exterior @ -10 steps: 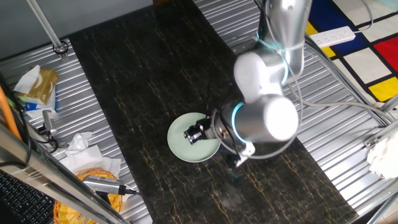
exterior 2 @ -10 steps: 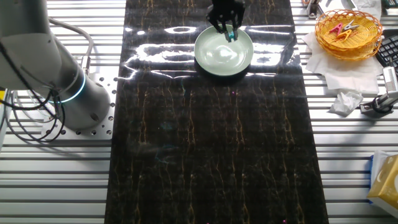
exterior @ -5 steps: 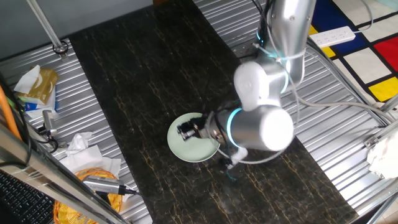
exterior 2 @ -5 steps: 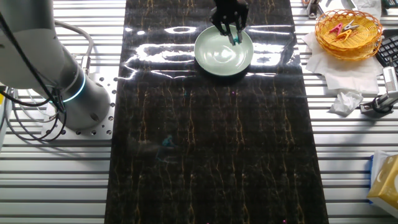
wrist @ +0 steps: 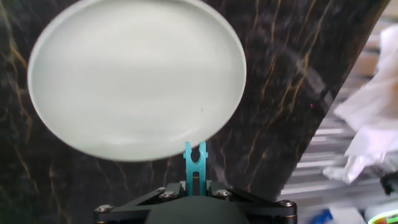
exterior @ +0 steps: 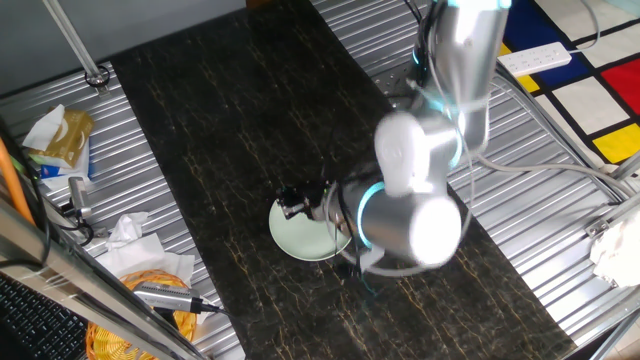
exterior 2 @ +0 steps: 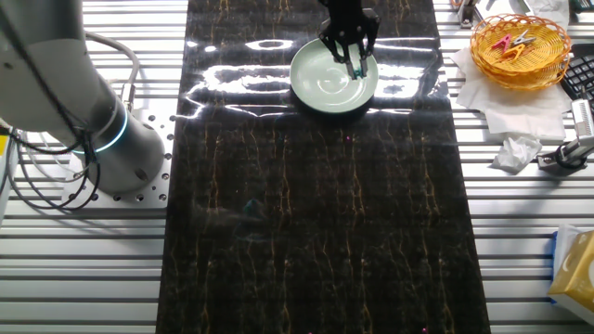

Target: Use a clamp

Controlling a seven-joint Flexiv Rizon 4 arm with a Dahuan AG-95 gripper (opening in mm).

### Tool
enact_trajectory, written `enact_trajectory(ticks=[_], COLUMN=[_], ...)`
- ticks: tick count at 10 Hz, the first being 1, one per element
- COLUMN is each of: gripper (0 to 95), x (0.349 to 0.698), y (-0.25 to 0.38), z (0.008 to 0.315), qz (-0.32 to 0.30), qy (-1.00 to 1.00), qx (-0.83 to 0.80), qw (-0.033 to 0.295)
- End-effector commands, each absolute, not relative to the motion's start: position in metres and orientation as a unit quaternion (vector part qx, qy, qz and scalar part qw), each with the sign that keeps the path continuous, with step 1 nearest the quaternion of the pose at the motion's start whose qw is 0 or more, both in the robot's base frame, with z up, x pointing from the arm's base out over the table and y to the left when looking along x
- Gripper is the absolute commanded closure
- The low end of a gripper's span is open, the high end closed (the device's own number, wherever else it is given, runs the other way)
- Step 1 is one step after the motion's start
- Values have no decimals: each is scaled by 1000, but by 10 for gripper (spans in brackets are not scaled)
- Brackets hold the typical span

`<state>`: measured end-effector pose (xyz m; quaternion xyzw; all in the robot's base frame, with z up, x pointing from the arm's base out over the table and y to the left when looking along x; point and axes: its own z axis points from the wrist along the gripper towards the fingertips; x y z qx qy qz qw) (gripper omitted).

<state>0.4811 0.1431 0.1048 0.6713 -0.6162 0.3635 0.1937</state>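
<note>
Hand view: fingers (wrist: 194, 194) closed on clamp (wrist: 194, 163), prongs pointing straight ahead, just short of plate (wrist: 134, 81) rim.

The small teal plastic clamp (wrist: 194, 163) sits between the fingers of the black two-finger gripper (exterior 2: 356, 57), prongs pointing at the near rim of the round pale green plate (wrist: 93, 81), which rests on the dark marble-patterned table strip (exterior 2: 316, 213).

dark marble table (exterior 2: 316, 204), pale green plate (exterior 2: 327, 83)
</note>
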Motion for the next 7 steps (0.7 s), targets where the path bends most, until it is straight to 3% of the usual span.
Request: enact_trajectory(ticks=[1, 5, 7], gripper=[950, 950, 950], x=[481, 481, 481], y=[138, 138, 138], z=[107, 107, 107], qz=[373, 380, 335], qy=[-623, -610, -626], qx=[657, 661, 660], qw=[204, 219, 247])
